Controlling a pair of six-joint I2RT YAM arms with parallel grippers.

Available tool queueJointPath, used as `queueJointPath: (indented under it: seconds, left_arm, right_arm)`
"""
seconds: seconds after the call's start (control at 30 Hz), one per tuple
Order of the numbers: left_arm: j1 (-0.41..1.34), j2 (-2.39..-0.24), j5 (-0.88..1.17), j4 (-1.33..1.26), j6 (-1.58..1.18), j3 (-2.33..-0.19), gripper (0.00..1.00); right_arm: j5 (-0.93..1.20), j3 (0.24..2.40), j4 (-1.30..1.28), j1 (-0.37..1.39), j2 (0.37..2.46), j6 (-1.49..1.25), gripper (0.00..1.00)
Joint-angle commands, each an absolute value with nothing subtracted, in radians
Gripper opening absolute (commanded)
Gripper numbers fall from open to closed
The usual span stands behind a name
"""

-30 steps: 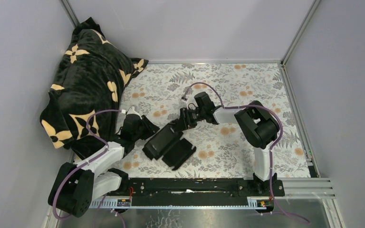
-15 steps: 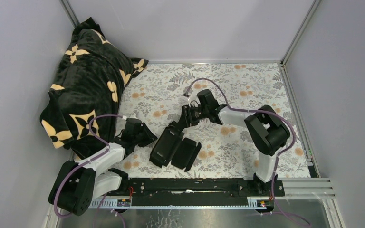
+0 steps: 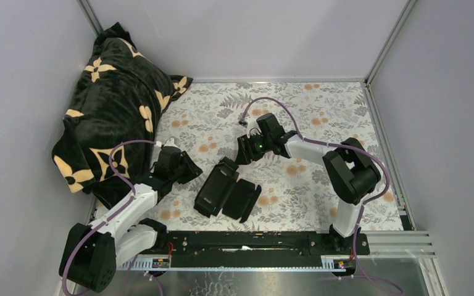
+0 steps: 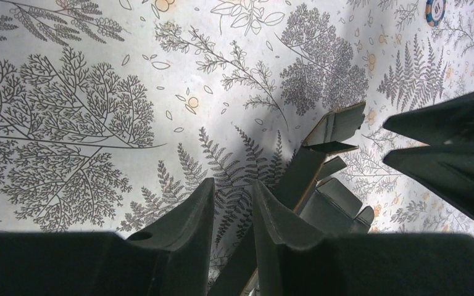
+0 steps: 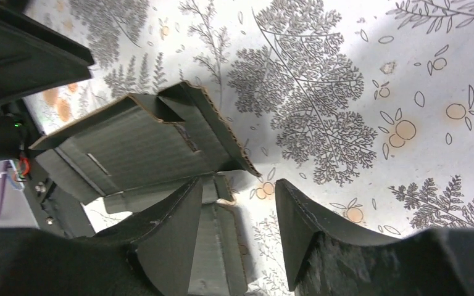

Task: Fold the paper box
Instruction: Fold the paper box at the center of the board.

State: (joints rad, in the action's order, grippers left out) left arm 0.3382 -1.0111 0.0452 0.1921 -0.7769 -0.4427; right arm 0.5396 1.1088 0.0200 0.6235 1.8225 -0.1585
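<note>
Paper box [image 3: 217,188] on table [image 3: 327,105] between both grippers. Looks part-folded: some walls up, flap beside it flat, lid not shut. Left gripper [image 3: 192,170] narrow gap, empty. Right gripper [image 3: 241,152] at box far end, open, empty.

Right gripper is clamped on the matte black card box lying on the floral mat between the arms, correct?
Not clamped. The right gripper stands open, clear of the matte black card box, as the right wrist view shows. The box does lie on the floral mat between the arms.
</note>
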Motion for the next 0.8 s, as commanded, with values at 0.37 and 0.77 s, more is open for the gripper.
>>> queueJointPath:
  seconds: [0.37,0.77]
  left_arm:
    - [0.331,-0.994,0.105,0.236,-0.760,-0.462,0.35]
    - [0.331,-1.029,0.112,0.212,-0.755,-0.465,0.35]
  right_arm:
    - [0.612,1.162,0.142,0.619,1.928,-0.063,0.56]
    - [0.708,1.193,0.172,0.620,1.982,-0.065,0.53]
